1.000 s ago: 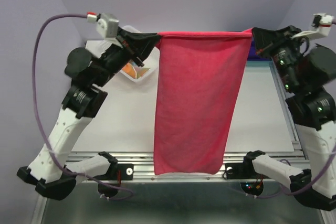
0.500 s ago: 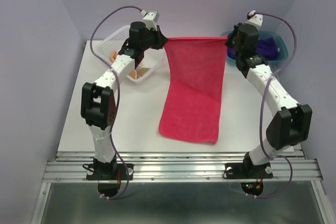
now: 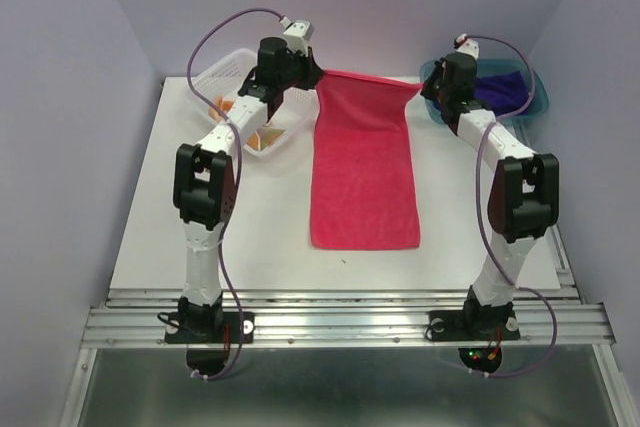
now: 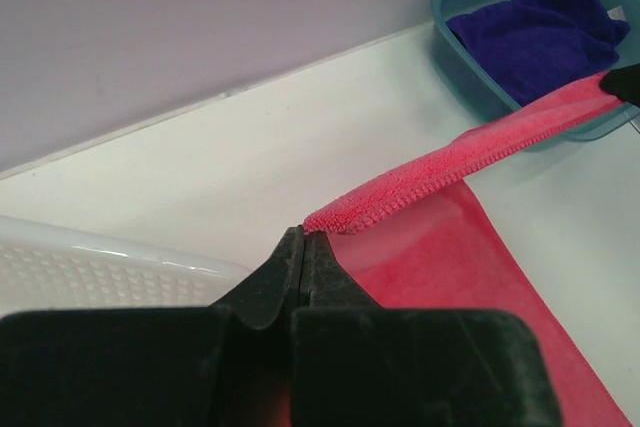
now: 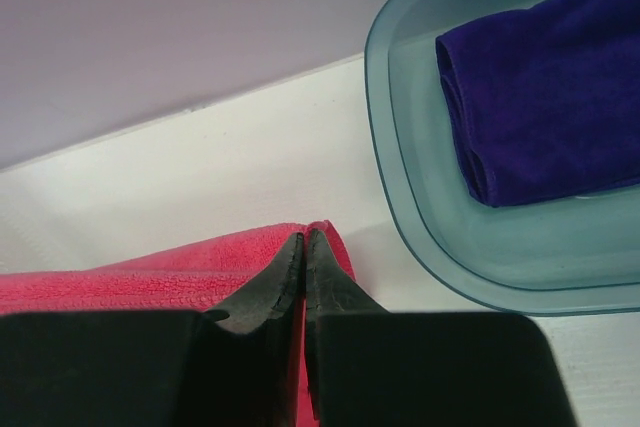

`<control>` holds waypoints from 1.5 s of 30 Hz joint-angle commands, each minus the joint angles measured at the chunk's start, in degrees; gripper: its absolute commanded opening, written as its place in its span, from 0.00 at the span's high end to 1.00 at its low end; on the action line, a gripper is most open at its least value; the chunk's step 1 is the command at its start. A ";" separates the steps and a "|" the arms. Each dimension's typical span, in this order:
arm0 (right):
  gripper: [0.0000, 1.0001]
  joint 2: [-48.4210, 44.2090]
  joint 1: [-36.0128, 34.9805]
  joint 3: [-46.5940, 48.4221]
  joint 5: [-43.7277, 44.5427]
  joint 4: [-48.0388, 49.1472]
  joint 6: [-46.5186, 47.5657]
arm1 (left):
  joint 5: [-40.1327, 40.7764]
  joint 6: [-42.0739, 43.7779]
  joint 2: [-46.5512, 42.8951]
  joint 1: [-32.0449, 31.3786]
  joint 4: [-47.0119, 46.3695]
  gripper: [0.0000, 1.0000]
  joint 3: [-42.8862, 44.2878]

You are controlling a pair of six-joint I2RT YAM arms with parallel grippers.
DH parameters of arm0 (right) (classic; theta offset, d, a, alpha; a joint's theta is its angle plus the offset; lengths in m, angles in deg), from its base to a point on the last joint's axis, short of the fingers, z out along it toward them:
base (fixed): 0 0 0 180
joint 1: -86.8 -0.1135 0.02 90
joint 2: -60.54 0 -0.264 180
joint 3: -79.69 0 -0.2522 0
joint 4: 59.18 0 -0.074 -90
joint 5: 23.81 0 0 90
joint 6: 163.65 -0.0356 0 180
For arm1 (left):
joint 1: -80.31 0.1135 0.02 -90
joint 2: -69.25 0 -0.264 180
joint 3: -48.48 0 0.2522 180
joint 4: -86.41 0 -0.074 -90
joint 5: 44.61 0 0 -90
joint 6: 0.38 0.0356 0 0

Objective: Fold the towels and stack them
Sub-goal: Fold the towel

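The hot pink towel (image 3: 363,172) lies stretched down the middle of the table, its far edge held up at the back. My left gripper (image 3: 308,75) is shut on its far left corner (image 4: 325,217). My right gripper (image 3: 424,87) is shut on its far right corner (image 5: 330,239). The deep purple towel (image 3: 503,87) lies folded in the teal tray (image 3: 540,107) at the back right; it also shows in the left wrist view (image 4: 535,32) and the right wrist view (image 5: 545,97). The peach towel (image 3: 255,137) shows as orange patches in the white mesh basket (image 3: 215,72) at the back left.
The white table top (image 3: 230,227) ends at a metal rail (image 3: 330,312) in front. The purple back wall (image 3: 360,7) stands just behind both grippers. The basket wall (image 4: 100,267) is close to my left fingers, the tray rim (image 5: 390,177) close to my right.
Both arms have reached far back and come down with the pink towel. It hung in the air a second ago; now most of it lies flat on the table.
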 commanded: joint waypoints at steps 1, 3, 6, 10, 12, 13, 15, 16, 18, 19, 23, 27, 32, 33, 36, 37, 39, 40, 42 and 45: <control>0.99 -3.38 0.66 3.17 -1.11 4.15 0.10 | 0.10 1.71 -2.54 0.70 -1.89 1.00 0.99; 0.99 -4.87 0.66 2.20 -1.11 3.19 -0.34 | -1.13 1.71 -4.03 0.70 -2.42 1.00 -1.64; 0.99 -8.03 0.66 -1.14 -1.11 1.87 -0.87 | -1.31 1.62 -8.69 0.53 -4.35 1.00 -6.73; 0.99 -12.69 0.66 -5.18 -0.67 -1.55 -1.04 | -1.66 3.02 -13.87 0.00 -6.11 1.00 -15.79; 0.99 -15.59 0.66 -7.20 -0.75 -3.82 -1.04 | -2.10 3.64 -16.16 -0.26 -7.86 1.00 -17.73; 0.99 -16.56 0.66 -9.21 -1.02 -4.02 -1.30 | -2.10 3.12 -16.60 -0.35 -7.87 1.00 -17.82; 0.99 -18.84 0.66 -11.24 -1.54 -4.37 -1.40 | -4.81 2.50 -18.09 -0.35 -7.87 1.00 -18.70; 0.99 -19.55 0.74 -11.86 -1.55 -4.46 -1.48 | -5.35 2.15 -18.71 -0.53 -8.13 1.00 -19.57; 0.99 -20.52 0.66 -13.62 -1.81 -4.81 -1.75 | -4.48 1.45 -20.29 -1.40 -9.62 1.00 -23.70; 0.99 -21.30 0.66 -14.15 -2.42 -5.07 -1.83 | -4.22 1.71 -21.34 -1.93 -10.50 1.00 -26.06; 0.99 -23.77 0.66 -16.78 -4.53 -5.87 -2.01 | -2.20 1.62 -23.37 -3.25 -10.59 1.00 -31.25; 0.99 -26.84 0.66 -21.96 -6.02 -5.87 -3.41 | -0.96 0.04 -27.41 -3.87 -13.05 1.00 -36.53; 0.99 -30.79 0.66 -26.62 -7.78 -6.13 -5.70 | 3.34 -0.40 -31.98 -6.15 -13.75 1.00 -42.94; 0.99 -31.33 0.66 -27.33 -7.79 -6.48 -5.88 | 4.04 -0.58 -31.99 -6.68 -13.76 1.00 -44.09; 0.99 -33.26 0.66 -30.05 -8.57 -7.71 -6.67 | 5.71 -1.98 -34.53 -7.73 -15.51 1.00 -49.01; 0.99 -34.92 0.66 -30.84 -8.58 -8.15 -7.10 | 5.81 -2.94 -36.02 -7.74 -16.65 1.00 -51.55; 0.99 -36.42 0.66 -33.73 -10.40 -8.85 -7.54 | 5.81 -3.56 -37.70 -7.91 -17.71 1.00 -53.85; 0.99 -37.82 0.66 -34.71 -11.12 -9.55 -7.63 | 5.89 -4.09 -39.44 -8.09 -18.58 1.00 -54.90; 0.99 -39.50 0.66 -36.38 -12.09 -10.00 -7.99 | 6.77 -4.09 -41.12 -9.13 -18.77 1.00 -57.19; 0.99 -42.75 0.66 -39.28 -12.53 -11.40 -8.43 | 8.35 -3.83 -44.20 -10.89 -18.86 1.00 -59.48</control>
